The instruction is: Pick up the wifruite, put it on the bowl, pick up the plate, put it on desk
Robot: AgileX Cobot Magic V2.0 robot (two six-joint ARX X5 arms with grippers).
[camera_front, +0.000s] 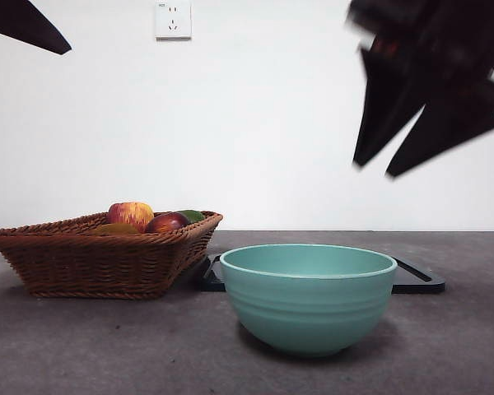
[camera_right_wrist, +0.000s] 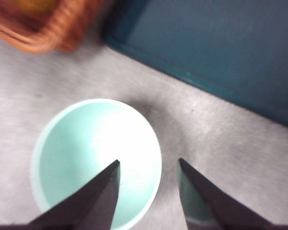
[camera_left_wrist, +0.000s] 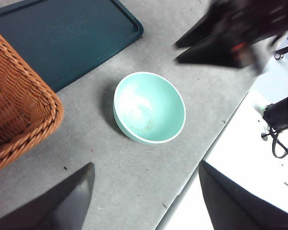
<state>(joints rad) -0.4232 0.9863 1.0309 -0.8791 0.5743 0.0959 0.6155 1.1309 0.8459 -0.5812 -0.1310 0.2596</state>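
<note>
While the right gripper (camera_front: pixel 375 169) hangs high in the air above the right side of the bowl (camera_front: pixel 309 298), its two black jaws are spread apart and hold nothing. In the right wrist view the jaws (camera_right_wrist: pixel 149 165) point down at the bowl's rim (camera_right_wrist: pixel 151 143), one jaw over the inside of the bowl and one over the outside. The picture of this arm is blurry.

The bowl is round and green, so it has no long side. It stands the right way up on the grey desk (camera_front: pixel 82 346) with its open mouth facing up. Nothing can be seen inside it.

A brown basket (camera_front: pixel 99 259) sits on the desk to the left of the bowl, near it but not touching. Fruit lies in the basket: a red and yellow apple (camera_front: pixel 131 214), a dark red fruit (camera_front: pixel 166 222) and a bit of something green (camera_front: pixel 193 216).

A flat black tray (camera_front: pixel 416 280) lies on the desk behind the bowl.

The left gripper (camera_left_wrist: pixel 146 191) waits up high and to the side, with its jaws wide apart and holding nothing. In the front view it shows only as a black tip in the top left corner (camera_front: pixel 25 25).
</note>
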